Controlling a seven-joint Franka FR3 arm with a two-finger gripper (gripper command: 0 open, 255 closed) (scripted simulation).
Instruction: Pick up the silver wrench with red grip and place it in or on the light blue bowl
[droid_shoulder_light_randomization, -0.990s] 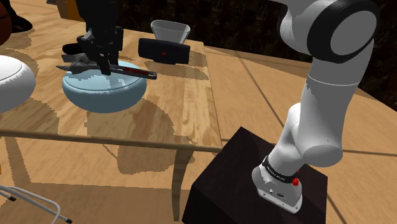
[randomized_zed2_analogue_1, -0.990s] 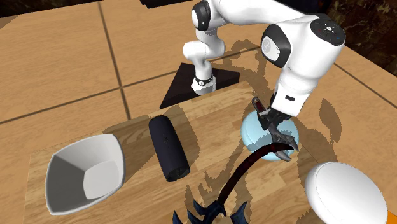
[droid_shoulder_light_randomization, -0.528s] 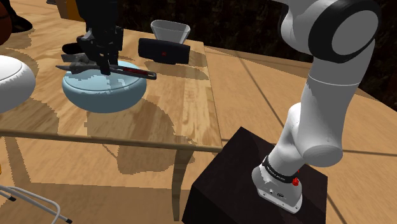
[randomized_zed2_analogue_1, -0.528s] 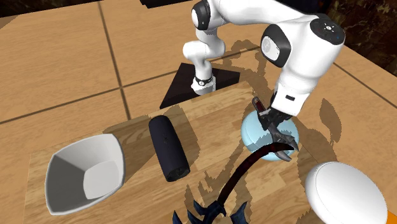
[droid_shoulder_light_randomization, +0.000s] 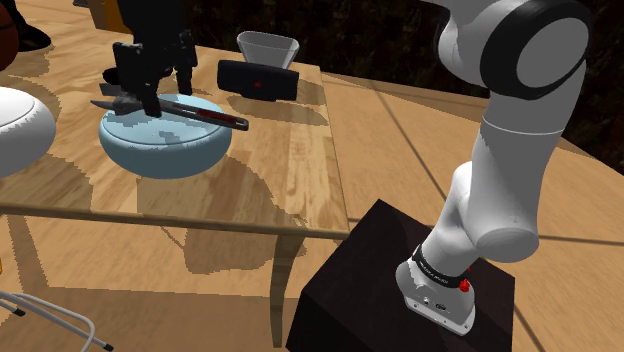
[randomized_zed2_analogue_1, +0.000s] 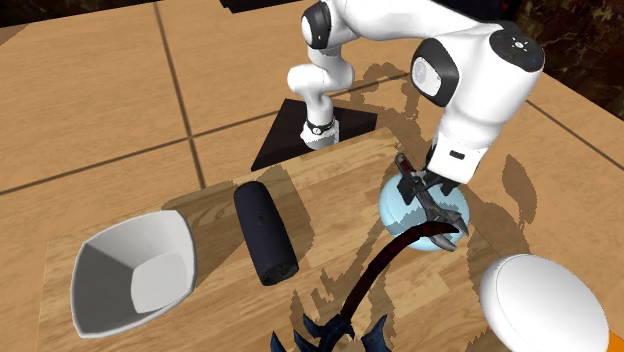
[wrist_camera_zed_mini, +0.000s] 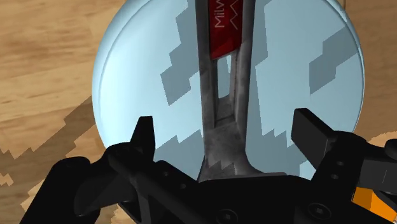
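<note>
On the shoulder view's left I see a white rounded object (droid_shoulder_light_randomization: 14, 125); next comes the light blue bowl (droid_shoulder_light_randomization: 160, 150) on the wooden table (droid_shoulder_light_randomization: 290, 190); the wrench (droid_shoulder_light_randomization: 190, 110) lies across the bowl's top, grey head to the left, its handle jutting past the rim to the right; the gripper (droid_shoulder_light_randomization: 158, 78) hovers just above it, fingers spread wide and touching nothing; further right stand a black cylinder (droid_shoulder_light_randomization: 257, 80) and a white bin (droid_shoulder_light_randomization: 268, 45); the white arm (droid_shoulder_light_randomization: 500, 180) rises from the dark stand (droid_shoulder_light_randomization: 350, 290).

floor (droid_shoulder_light_randomization: 420, 130): tan wood panels | table (droid_shoulder_light_randomization: 300, 190): light wood, patchy shadows
</note>
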